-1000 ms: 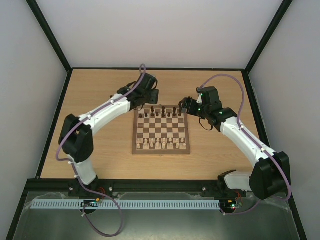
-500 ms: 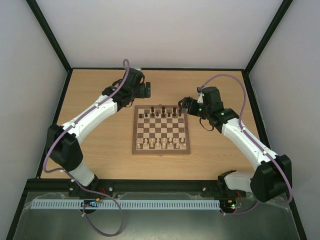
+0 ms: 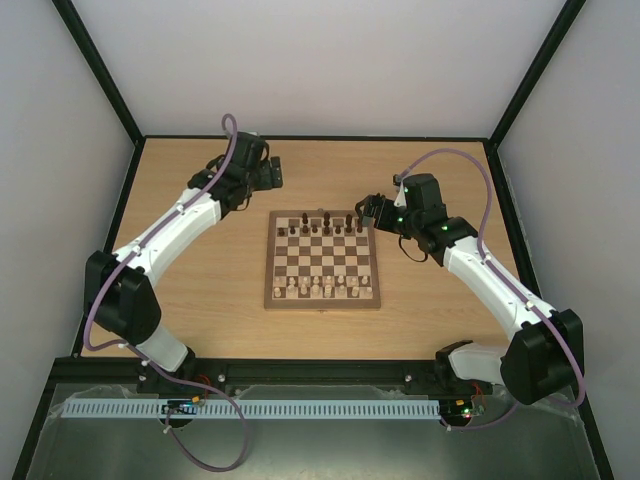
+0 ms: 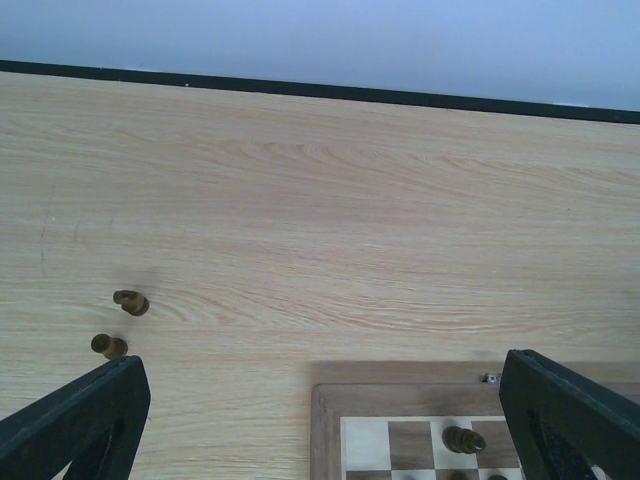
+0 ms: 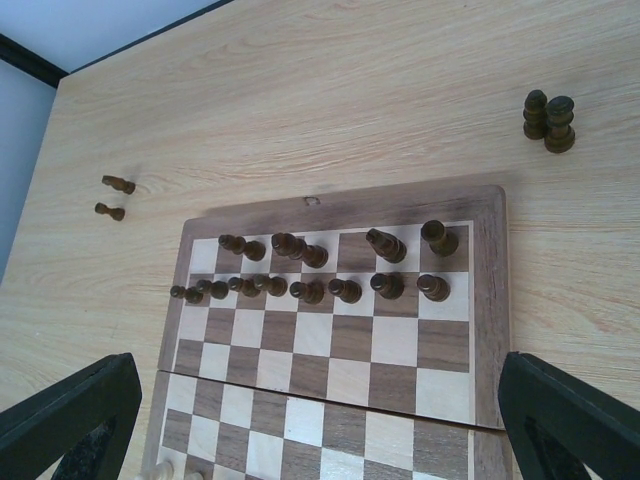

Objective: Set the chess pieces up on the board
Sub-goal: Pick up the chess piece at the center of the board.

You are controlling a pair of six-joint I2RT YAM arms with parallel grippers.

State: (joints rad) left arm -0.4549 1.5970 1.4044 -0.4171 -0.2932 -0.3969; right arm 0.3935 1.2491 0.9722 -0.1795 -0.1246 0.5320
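**Overhead view.** I see the square wooden chessboard (image 3: 322,262), checkered in light and dark brown inside a brown frame, lying flat in the middle of the light wood table (image 3: 200,300) between the two arms. The small dark brown wooden chess pieces (image 3: 325,226) stand on its two far rows. A row of pale cream pieces (image 3: 320,290) lines the near edge. The left gripper (image 3: 270,172) hangs over bare table beyond the board's far-left corner, apart from the board. The right gripper (image 3: 365,210) sits at the far-right corner, just beside the frame.

**Left wrist view.** My left gripper (image 4: 320,400) is spread wide. Its black fingers (image 4: 85,415) stand at opposite edges of the picture, with nothing between them. Below lies one corner of the board (image 4: 330,420), with one dark piece (image 4: 462,439) on a square near it. On the table to the left, two upright dark pieces (image 4: 131,302) stand near each other, well apart from the board.

**Right wrist view.** My right gripper (image 5: 320,400) is likewise wide open and holds nothing, with its fingers (image 5: 575,415) at the lower corners of the picture. Here the board (image 5: 490,300) shows a line of dark pawns (image 5: 345,290) on the second row. Several taller dark pieces (image 5: 385,245) stand on the row behind them. The pair (image 5: 118,184) from the left wrist view stands upright on the table off one far corner. A pair of upright dark pieces (image 5: 548,118) stands on the table off the other far corner, side by side and touching or very nearly so.
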